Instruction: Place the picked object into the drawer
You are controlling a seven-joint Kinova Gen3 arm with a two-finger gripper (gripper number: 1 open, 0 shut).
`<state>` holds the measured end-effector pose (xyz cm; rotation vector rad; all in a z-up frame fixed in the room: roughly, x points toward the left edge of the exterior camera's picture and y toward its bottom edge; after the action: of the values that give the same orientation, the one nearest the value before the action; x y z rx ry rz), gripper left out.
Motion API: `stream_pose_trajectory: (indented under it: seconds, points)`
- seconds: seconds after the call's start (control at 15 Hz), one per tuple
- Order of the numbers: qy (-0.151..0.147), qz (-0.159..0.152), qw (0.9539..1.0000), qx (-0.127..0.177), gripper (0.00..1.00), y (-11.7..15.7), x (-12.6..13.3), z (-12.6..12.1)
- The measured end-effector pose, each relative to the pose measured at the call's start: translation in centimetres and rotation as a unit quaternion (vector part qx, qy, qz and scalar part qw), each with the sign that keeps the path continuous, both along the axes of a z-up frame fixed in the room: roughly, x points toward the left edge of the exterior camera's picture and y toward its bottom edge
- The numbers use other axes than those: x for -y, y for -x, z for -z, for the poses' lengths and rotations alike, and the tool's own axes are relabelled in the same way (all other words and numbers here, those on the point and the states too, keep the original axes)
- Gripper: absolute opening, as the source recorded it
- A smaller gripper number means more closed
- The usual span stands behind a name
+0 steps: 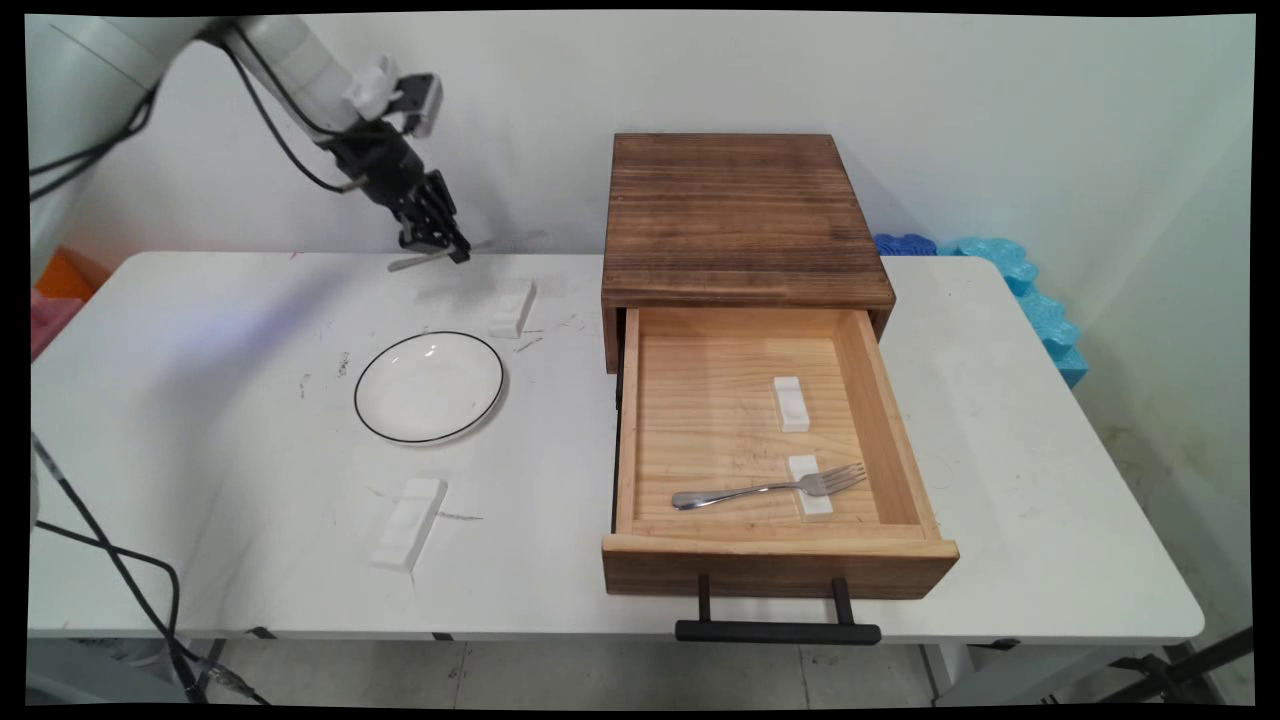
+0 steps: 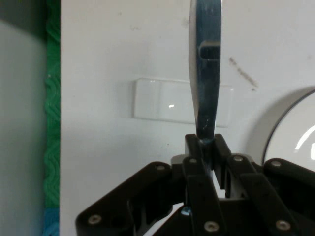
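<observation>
The wooden drawer box (image 1: pixel 745 215) is the tallest obstacle on the tabletop (image 1: pixel 200 400), and its open drawer (image 1: pixel 770 440) reaches to the near edge. Inside, two white rests (image 1: pixel 791 403) and a fork (image 1: pixel 770 488) leave bare floor along the left wall. Left of the box, the plate (image 1: pixel 429 387) and two more white blocks (image 1: pixel 513 308) lie low (open tabletop between them). Right of the box, the tabletop lies bare.

Fork (image 1: pixel 770 488) in drawer (image 1: pixel 890 430), plate (image 1: pixel 429 387) left.

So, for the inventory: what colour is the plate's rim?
Black, a thin line around the white plate; main view shows it best.
</observation>
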<state>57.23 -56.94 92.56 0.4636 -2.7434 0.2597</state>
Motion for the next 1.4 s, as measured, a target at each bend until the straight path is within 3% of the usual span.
stream_pose_trajectory:
  seconds: [0.67,1.0,1.4]
  points:
    - [0.018,-0.006,0.9989,-0.042,0.00,-0.6,-6.2,-9.3]
    - [0.019,-0.020,0.9973,-0.068,0.00,1.5,-9.1,-13.6]
    - [0.020,-0.039,0.9947,-0.093,0.00,5.6,-11.6,-16.9]
